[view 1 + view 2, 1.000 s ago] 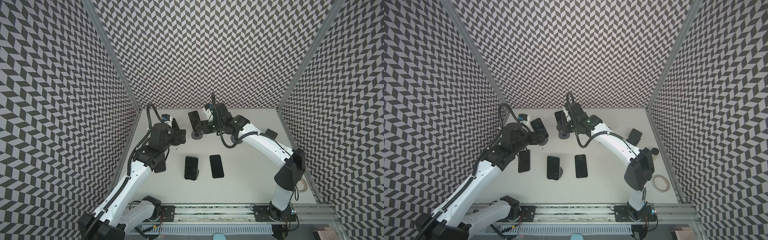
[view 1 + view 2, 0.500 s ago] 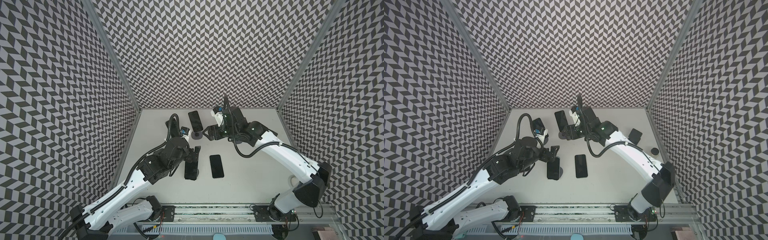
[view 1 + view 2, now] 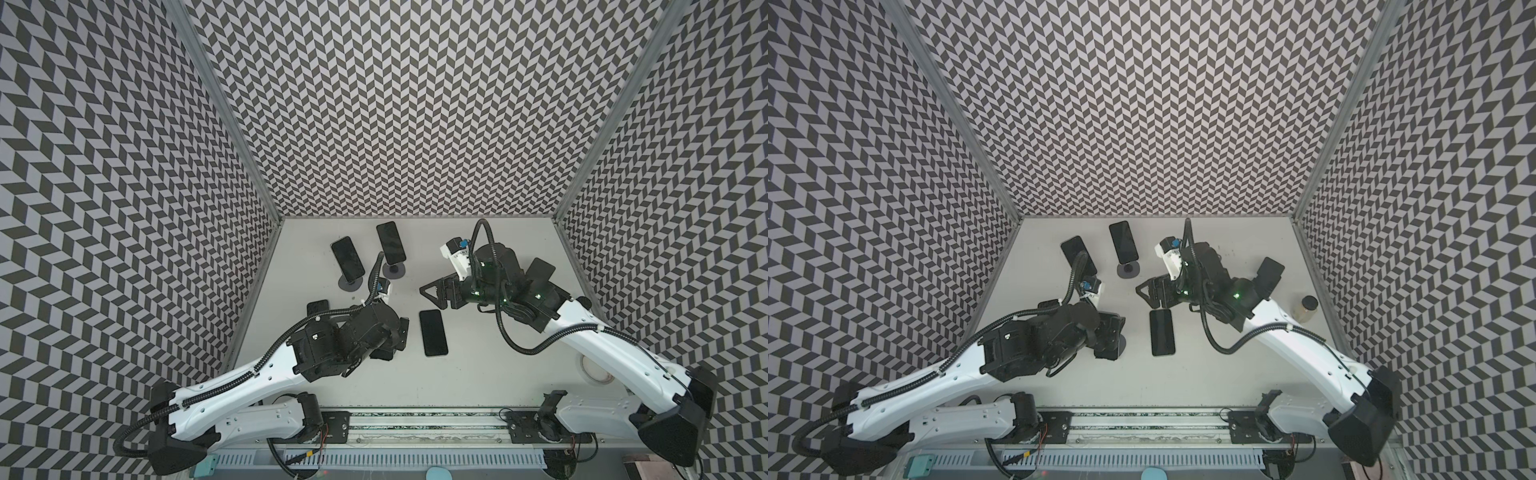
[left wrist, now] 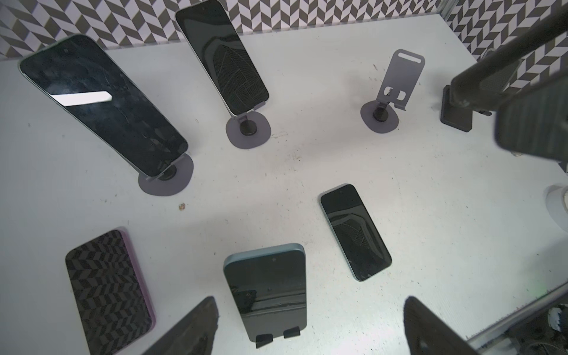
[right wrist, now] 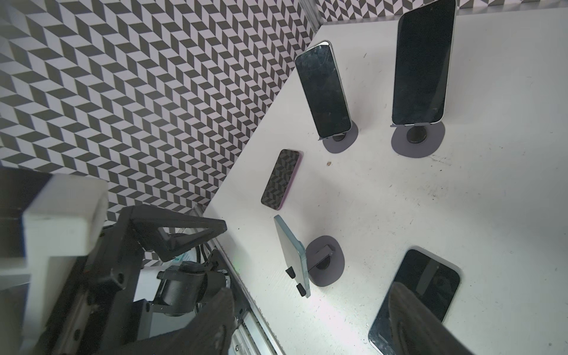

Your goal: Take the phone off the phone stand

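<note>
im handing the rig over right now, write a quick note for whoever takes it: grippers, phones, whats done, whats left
Grippers: left gripper open, jaws either side of the blue-edged phone, not yet closed on it; right gripper open, holding nothing.
Things: the blue-edged phone leans on its round grey stand; a large black phone and a second black phone sit on stands at the back.
Done: one empty grey stand is bare; a flat black phone and a purple-edged phone lie on the white table.
Left: probably close on the blue-edged phone and lift it off, then the back two.
</note>
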